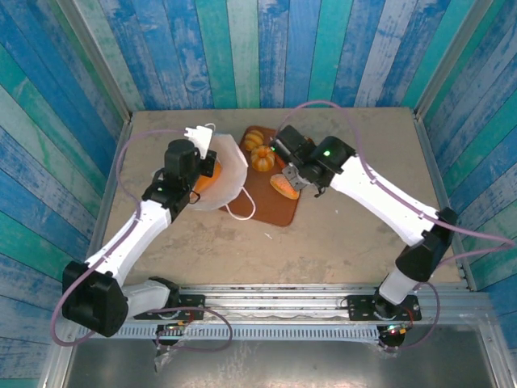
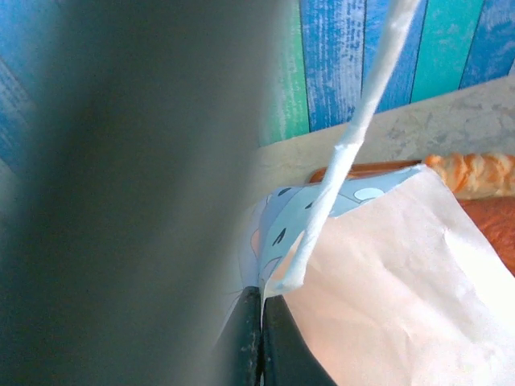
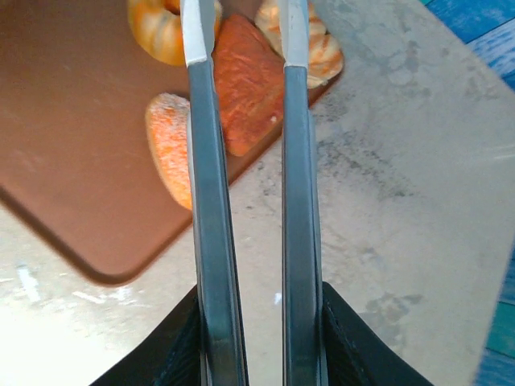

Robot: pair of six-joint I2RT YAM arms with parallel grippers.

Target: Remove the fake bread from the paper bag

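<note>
The white paper bag (image 1: 230, 166) lies tilted at the tray's left edge. My left gripper (image 1: 207, 164) is shut on it, and an orange patch (image 1: 205, 184) shows just below that grip. In the left wrist view the jaws (image 2: 262, 322) pinch the bag's printed edge (image 2: 282, 241), and a cord handle (image 2: 354, 137) crosses in front. Fake bread lies on the brown tray (image 1: 271, 208): orange, reddish and tan pieces (image 1: 284, 186). My right gripper (image 1: 292, 176) hovers over them. Its fingers (image 3: 247, 24) stand slightly apart with nothing between, above a reddish loaf (image 3: 249, 96).
In the right wrist view a sugared roll (image 3: 167, 149), a ring-shaped piece (image 3: 157, 28) and a tan roll (image 3: 326, 48) lie near the tray's corner (image 3: 105, 257). A second cord loop (image 1: 241, 208) trails over the tray. Blue plank walls enclose the table on three sides.
</note>
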